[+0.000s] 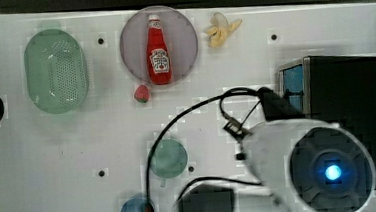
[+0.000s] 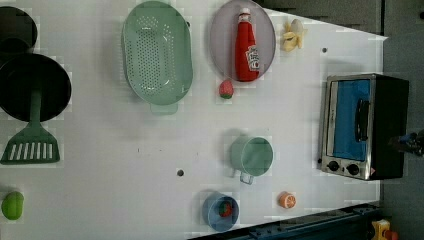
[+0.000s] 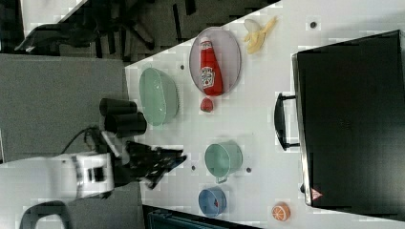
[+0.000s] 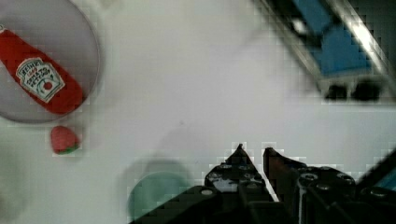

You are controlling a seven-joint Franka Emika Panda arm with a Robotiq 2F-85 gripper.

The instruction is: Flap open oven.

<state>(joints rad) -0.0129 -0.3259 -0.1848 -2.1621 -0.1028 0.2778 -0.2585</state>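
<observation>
Oven (image 2: 362, 125) door closed, near surface (image 2: 125, 150) edge. Claw (image 4: 254, 151) nearly pressed together, empty, apart from oven front.

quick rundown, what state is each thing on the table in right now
oven: door shut, handle untouched
gripper: nearly shut, holding nothing, above the table short of the oven
ketchup bottle: lying flat on the plate, cap on
banana: peeled
green cup: upright
blue bowl: upright, a small red thing inside
colander: upright, empty
</observation>
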